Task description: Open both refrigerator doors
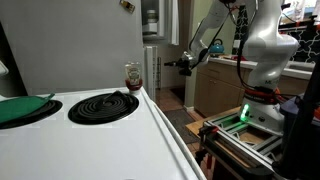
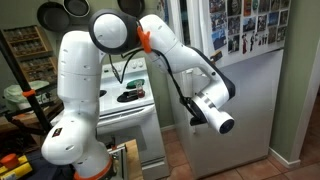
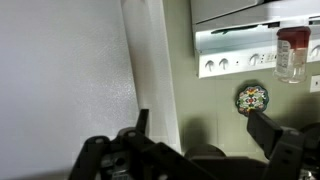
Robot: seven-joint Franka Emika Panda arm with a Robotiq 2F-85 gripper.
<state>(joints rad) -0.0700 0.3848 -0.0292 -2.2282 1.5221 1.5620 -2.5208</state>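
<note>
In an exterior view, the white lower refrigerator door (image 2: 255, 115) stands at 3 o'clock, with the photo-covered upper refrigerator door (image 2: 240, 30) at 1 o'clock. In an exterior view, the black two-finger gripper (image 1: 178, 63) sits just right of centre near a pale door edge (image 1: 150, 68). In the wrist view, its fingers (image 3: 262, 132) are spread apart at 6 o'clock, with that edge between them.

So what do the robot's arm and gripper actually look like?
The arm is glossy white with rounded segments, dark joints and an orange band near one joint. A black cable loops alongside. The gripper is black, with two fingers.
</note>
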